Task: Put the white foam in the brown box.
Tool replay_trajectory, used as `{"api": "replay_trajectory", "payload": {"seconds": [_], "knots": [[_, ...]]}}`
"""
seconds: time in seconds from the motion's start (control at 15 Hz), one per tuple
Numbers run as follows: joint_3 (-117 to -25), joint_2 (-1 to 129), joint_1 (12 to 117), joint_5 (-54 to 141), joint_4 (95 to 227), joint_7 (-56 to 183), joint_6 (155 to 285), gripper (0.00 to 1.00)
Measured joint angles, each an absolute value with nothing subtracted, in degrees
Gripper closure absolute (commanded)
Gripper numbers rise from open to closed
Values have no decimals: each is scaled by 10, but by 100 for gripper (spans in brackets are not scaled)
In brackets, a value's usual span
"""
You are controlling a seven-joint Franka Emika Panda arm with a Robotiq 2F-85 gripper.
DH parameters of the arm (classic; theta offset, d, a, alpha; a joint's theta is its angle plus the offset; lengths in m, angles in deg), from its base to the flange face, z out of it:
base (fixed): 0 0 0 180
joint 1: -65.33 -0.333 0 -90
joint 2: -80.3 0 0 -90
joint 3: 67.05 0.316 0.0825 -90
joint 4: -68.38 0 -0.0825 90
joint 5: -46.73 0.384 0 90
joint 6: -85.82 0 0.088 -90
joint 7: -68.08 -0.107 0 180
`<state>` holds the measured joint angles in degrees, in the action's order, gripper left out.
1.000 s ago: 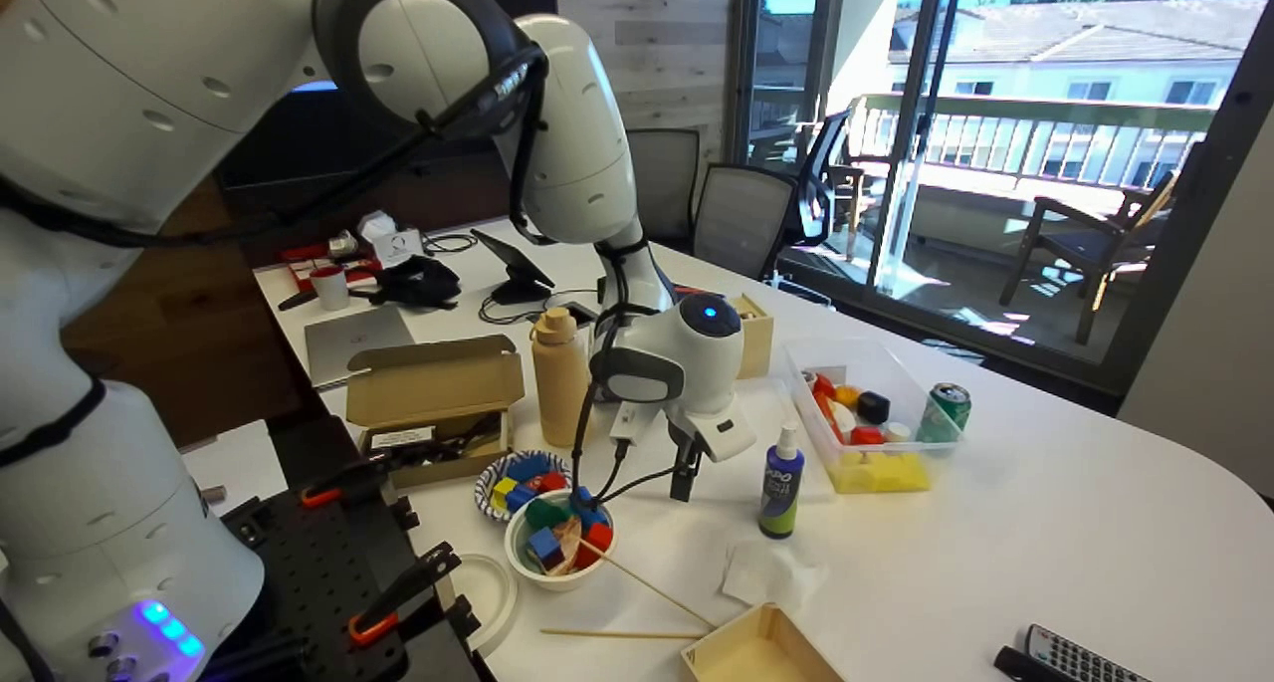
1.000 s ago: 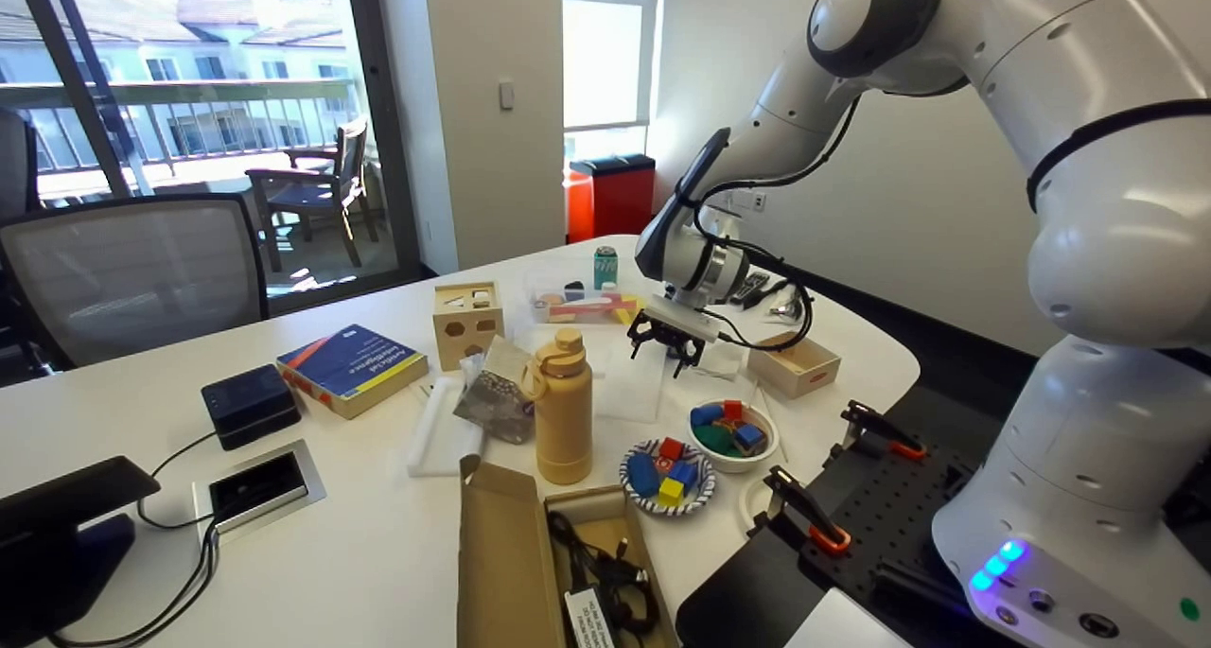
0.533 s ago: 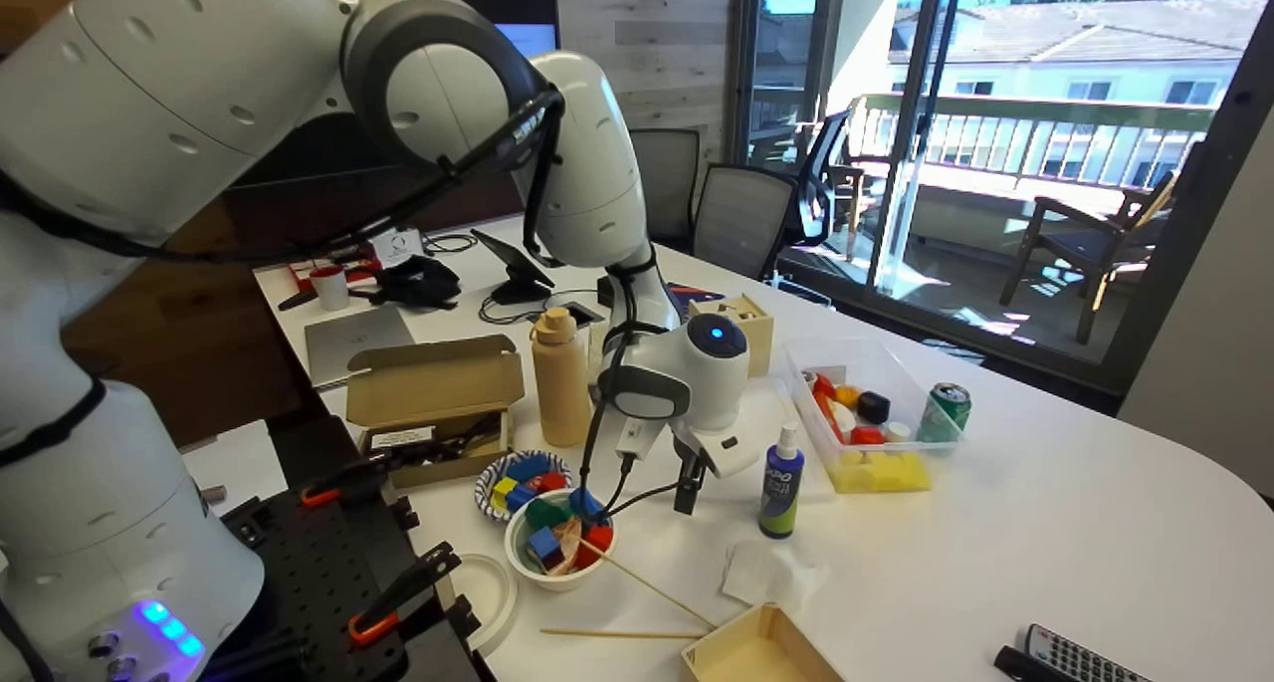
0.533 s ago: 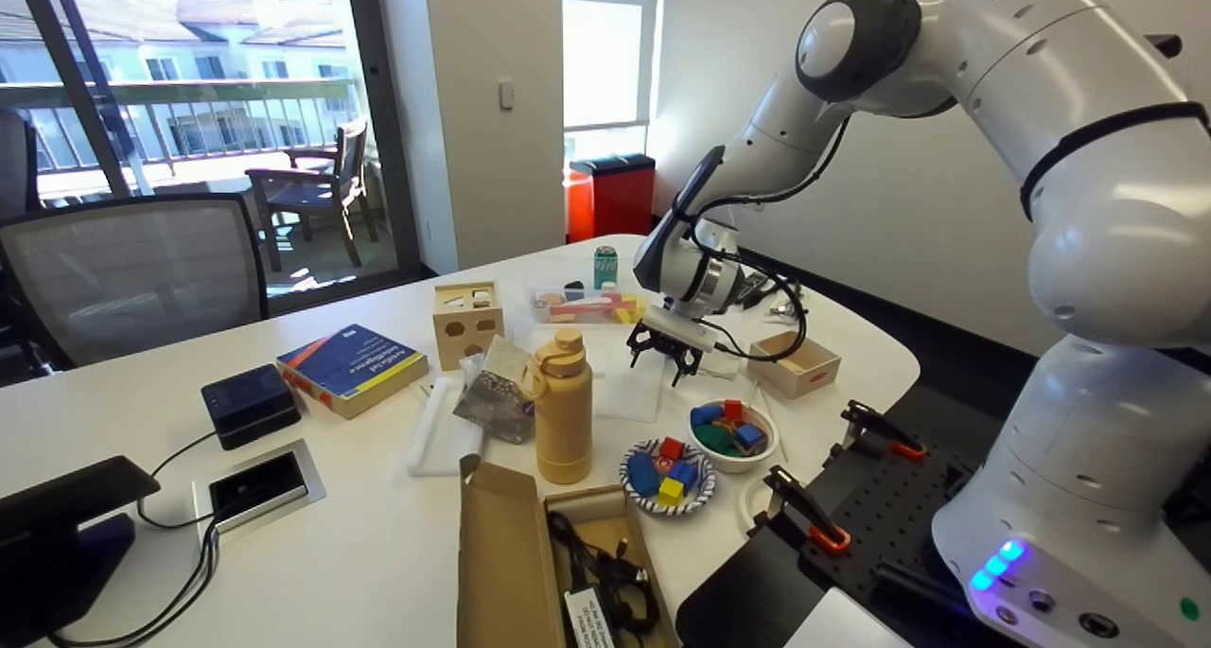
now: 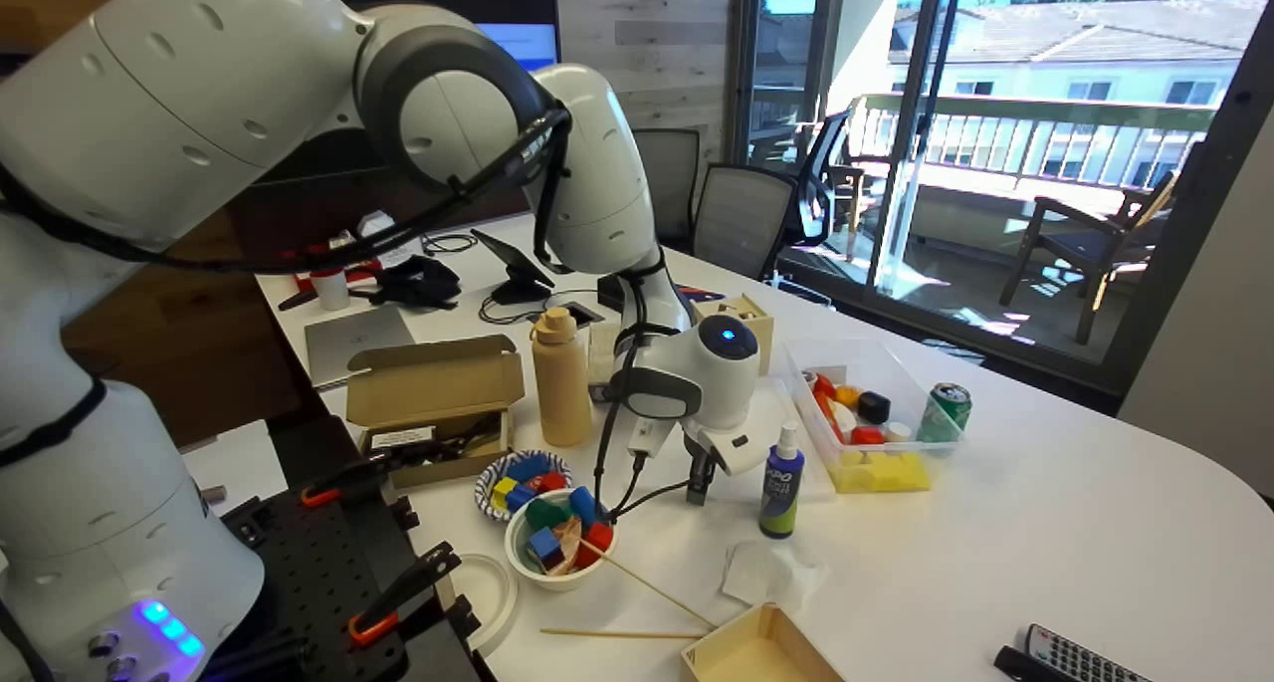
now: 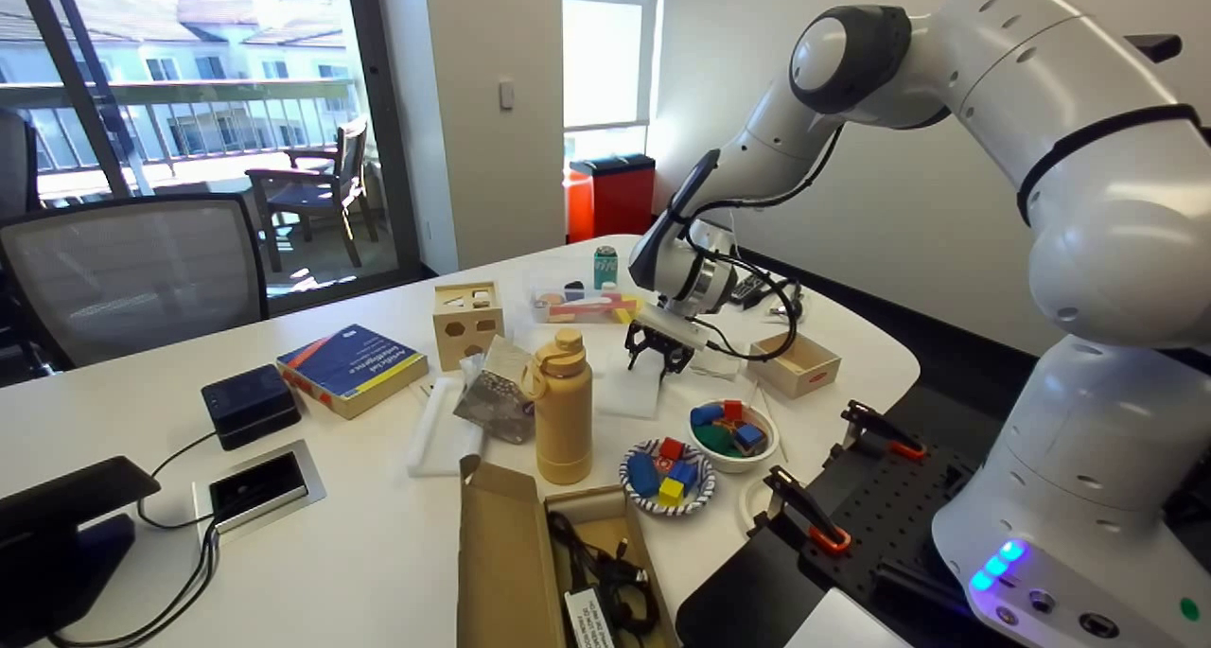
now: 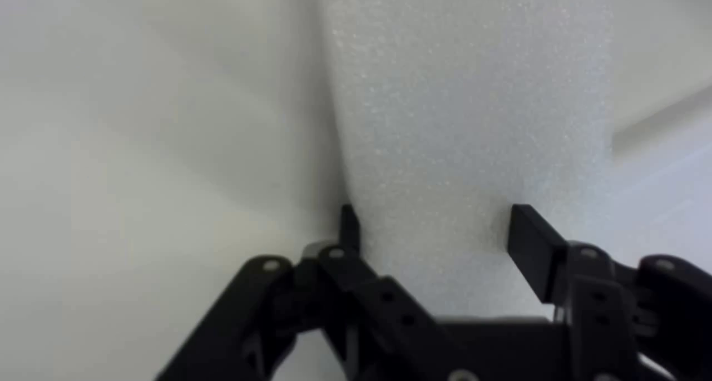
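Note:
White foam [image 7: 473, 119] fills the middle of the wrist view, and in an exterior view it lies flat as a pale sheet [image 6: 629, 397]. My gripper [image 7: 434, 219] is down at it, jaws partly drawn in but still well apart. One finger [image 7: 349, 228] touches the foam's left edge; the other stands against its surface, with more foam beyond. No firm squeeze shows. In an exterior view the gripper [image 6: 646, 374] is low over the table. The brown box [image 5: 433, 378], lid raised, holds black cables; its flap [image 6: 501, 553] shows nearest the camera elsewhere.
A tan bottle [image 6: 565, 421] stands between the foam and the box's side. Two bowls of blocks, one patterned [image 5: 485, 488] and one white [image 5: 518, 553], sit near the gripper. A spray bottle [image 5: 781, 488], a clear bin [image 5: 901, 447] and a wooden tray [image 5: 766, 652] are close too.
The arm has come down, and the gripper has shifted slightly away from the white bowl towards the foam's middle. Its fingers have drawn closer together. The other objects have stayed in place.

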<state>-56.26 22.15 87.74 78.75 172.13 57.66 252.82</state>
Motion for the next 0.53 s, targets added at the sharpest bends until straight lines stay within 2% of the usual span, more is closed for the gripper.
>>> {"api": "replay_trajectory", "payload": {"seconds": [0.4,0.53], "knots": [[-562,222,873,788,1707,576,2527,100],[-558,226,872,788,1705,576,2527,97]]}}
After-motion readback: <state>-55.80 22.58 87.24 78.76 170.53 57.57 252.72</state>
